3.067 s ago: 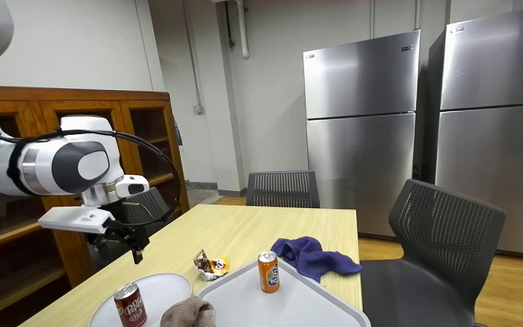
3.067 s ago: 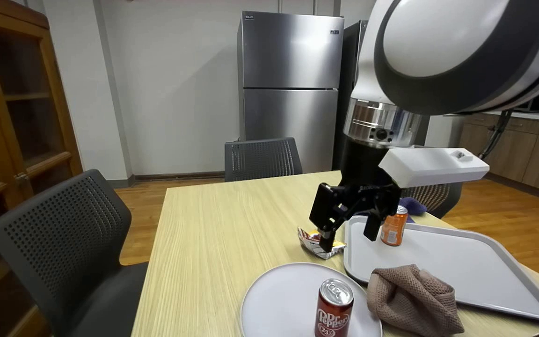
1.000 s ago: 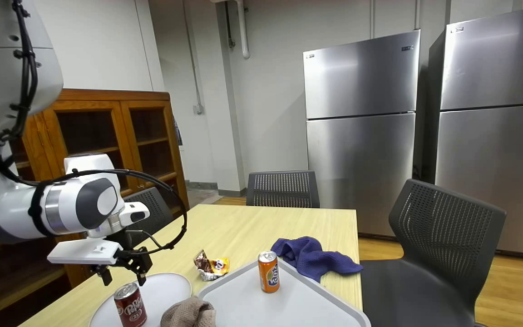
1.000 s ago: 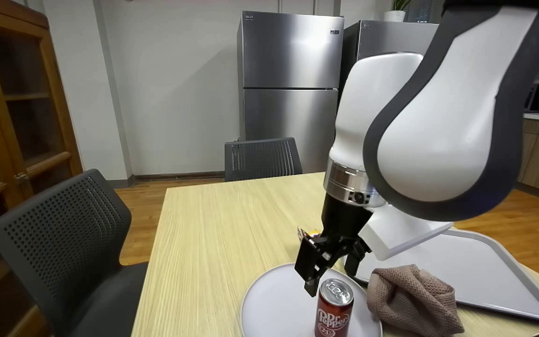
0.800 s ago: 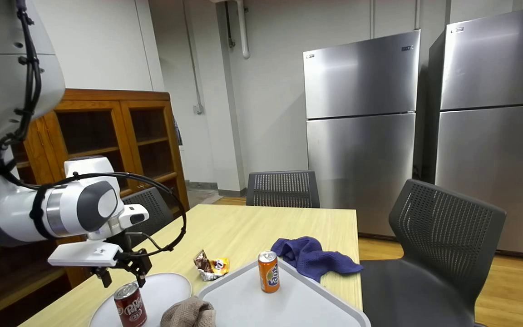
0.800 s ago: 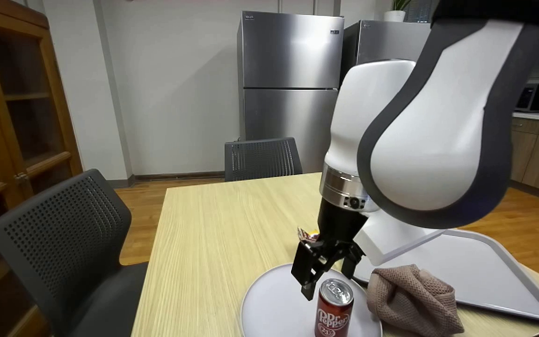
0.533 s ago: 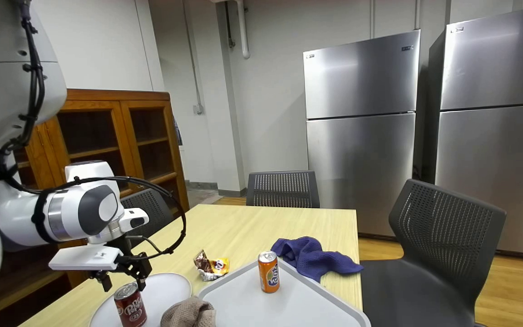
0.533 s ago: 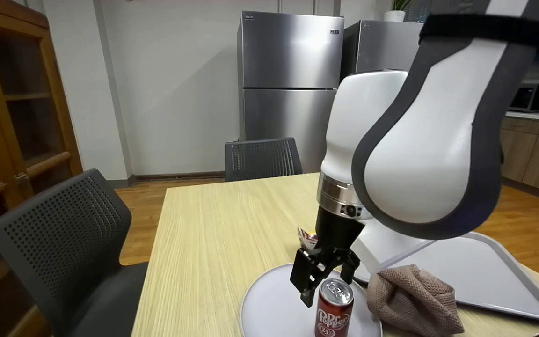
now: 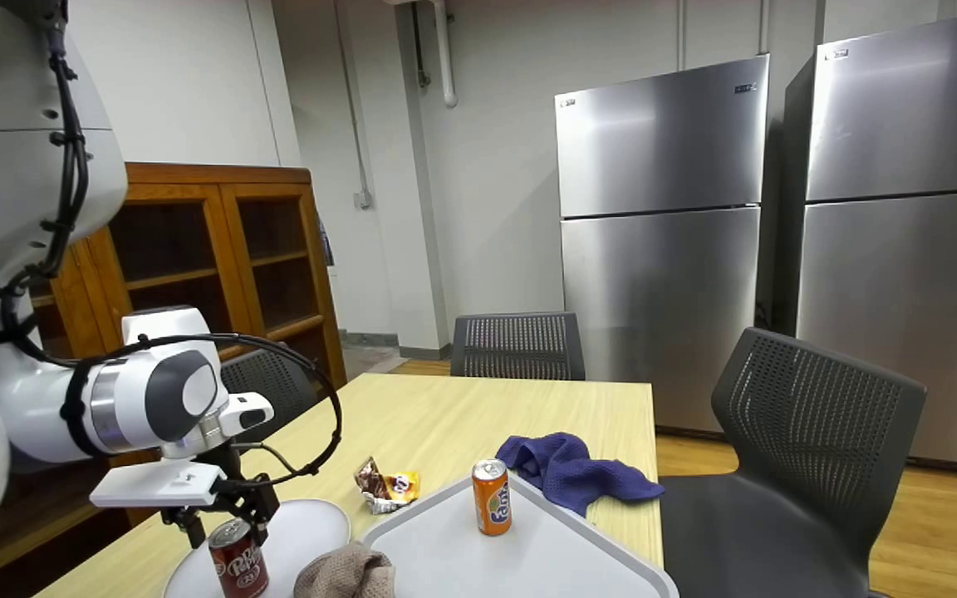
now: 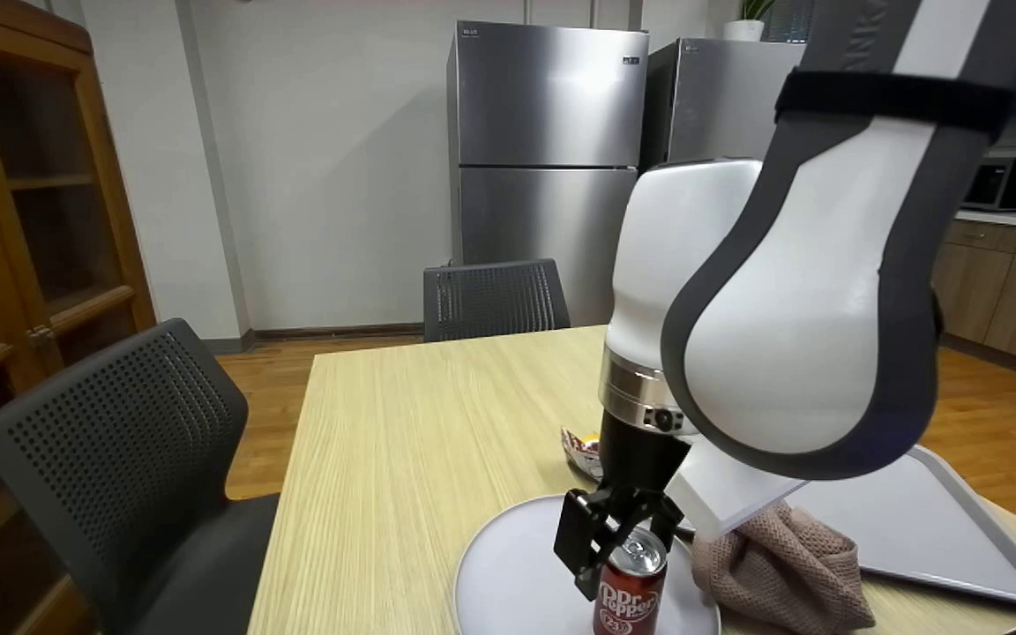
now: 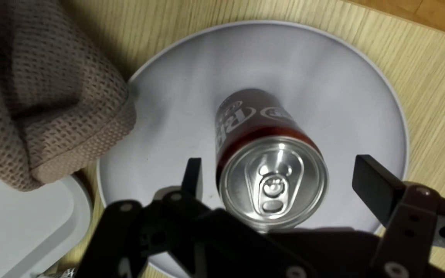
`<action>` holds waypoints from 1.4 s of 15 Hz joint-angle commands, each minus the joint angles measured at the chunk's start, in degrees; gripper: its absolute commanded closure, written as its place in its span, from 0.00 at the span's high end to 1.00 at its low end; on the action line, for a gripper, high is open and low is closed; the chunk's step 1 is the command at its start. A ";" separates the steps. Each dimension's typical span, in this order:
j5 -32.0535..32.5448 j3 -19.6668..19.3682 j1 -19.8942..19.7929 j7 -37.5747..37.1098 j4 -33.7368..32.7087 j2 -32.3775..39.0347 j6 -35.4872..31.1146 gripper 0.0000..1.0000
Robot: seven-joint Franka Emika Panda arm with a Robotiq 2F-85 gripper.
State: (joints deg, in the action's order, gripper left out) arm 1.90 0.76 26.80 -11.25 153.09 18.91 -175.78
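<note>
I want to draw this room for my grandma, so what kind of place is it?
Probably a shared kitchen or break room. Two big steel fridges stand near the wall, dark chairs stand around a light table, and there's a kitchen counter behind.

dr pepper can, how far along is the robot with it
Done: the hand is at the Dr Pepper can, open fingers on either side of its top. Under way: apparently lining up a grip, with gaps on both sides in the wrist view. Left: probably closing the fingers, then any lift; the can stands upright on the plate, ungripped.
</note>
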 commanded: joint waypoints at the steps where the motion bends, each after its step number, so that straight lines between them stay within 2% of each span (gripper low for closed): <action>1: 0.76 -1.35 1.60 -1.95 -0.46 0.79 -1.00 1.00; 9: 0.40 -1.82 2.06 -1.90 -0.41 1.23 -1.36 1.00; 10: 0.25 -1.49 1.75 -1.78 -0.35 1.15 -1.47 0.75; 12: 0.28 -1.58 1.81 -1.70 -0.28 1.07 -1.74 0.66; 15: 0.20 -1.57 1.82 -1.59 -0.20 0.96 -2.05 0.42; 16: 0.16 -1.57 1.83 -1.58 -0.18 0.94 -2.11 0.38; 21: -0.65 0.29 0.22 -1.08 0.47 -0.96 -1.66 0.38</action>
State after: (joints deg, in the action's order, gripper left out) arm 1.84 -0.17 27.59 -11.28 153.05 19.75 -176.99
